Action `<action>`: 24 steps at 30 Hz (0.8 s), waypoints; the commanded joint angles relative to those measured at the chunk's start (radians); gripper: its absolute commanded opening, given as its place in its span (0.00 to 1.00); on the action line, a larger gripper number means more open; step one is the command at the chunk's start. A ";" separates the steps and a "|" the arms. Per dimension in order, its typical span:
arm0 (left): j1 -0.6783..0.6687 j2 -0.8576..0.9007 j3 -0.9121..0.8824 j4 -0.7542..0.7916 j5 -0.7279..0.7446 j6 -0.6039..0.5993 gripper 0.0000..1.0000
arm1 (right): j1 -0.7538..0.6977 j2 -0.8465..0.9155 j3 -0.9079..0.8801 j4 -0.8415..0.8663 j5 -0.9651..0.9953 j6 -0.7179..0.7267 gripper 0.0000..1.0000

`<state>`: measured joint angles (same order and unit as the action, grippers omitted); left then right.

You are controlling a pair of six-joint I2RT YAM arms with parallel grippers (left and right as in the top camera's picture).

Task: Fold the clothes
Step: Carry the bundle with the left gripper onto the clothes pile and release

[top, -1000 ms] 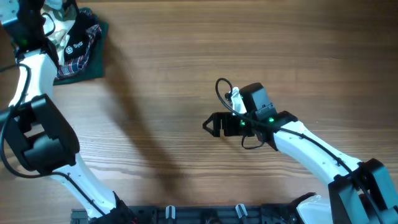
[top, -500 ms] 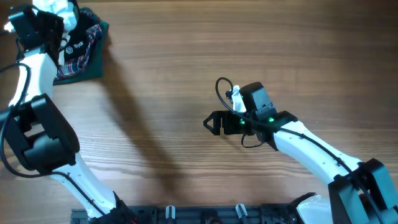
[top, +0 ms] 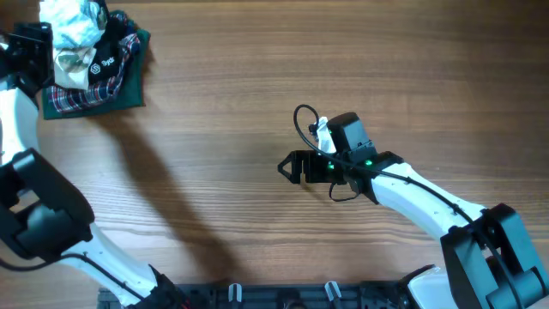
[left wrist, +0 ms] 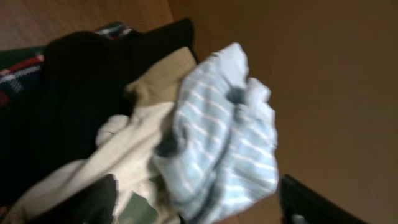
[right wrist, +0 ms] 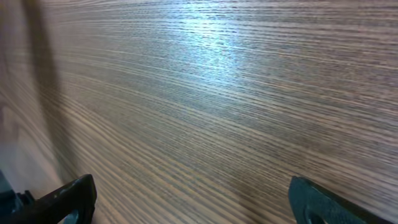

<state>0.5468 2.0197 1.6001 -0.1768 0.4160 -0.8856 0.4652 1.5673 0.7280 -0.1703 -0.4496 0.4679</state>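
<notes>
The clothes, a crumpled pale blue-and-white piece, lie on top of a heap at the table's far left corner. The left wrist view shows them close up, bunched beside a cream cloth. My left gripper is open; its dark fingers stand wide apart on either side of the clothes' lower edge, not pinching them. From overhead, that gripper sits at the heap's left side. My right gripper is open over bare wood at mid-table, nothing between its fingers.
Under the clothes lie a black garment with a white logo and a dark green-and-red plaid cloth. The wooden table runs wide to the right of the heap. A black rail lines the near edge.
My left gripper has opened and come down at the heap's left side. The clothes now rest uncovered on top of the pile. The right arm has hardly moved.
</notes>
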 commanded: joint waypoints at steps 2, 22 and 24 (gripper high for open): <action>0.005 -0.128 0.006 0.008 0.134 0.090 0.88 | 0.003 0.013 -0.001 0.006 -0.031 0.006 1.00; -0.263 0.090 0.006 0.484 -0.464 0.647 0.04 | 0.003 0.013 -0.001 -0.004 -0.030 0.003 1.00; -0.262 0.099 0.006 0.484 -0.508 0.653 0.04 | 0.003 0.013 -0.001 -0.004 -0.030 0.003 1.00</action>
<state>0.2775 2.0941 1.6012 0.3000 -0.0078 -0.2886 0.4652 1.5692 0.7277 -0.1734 -0.4641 0.4713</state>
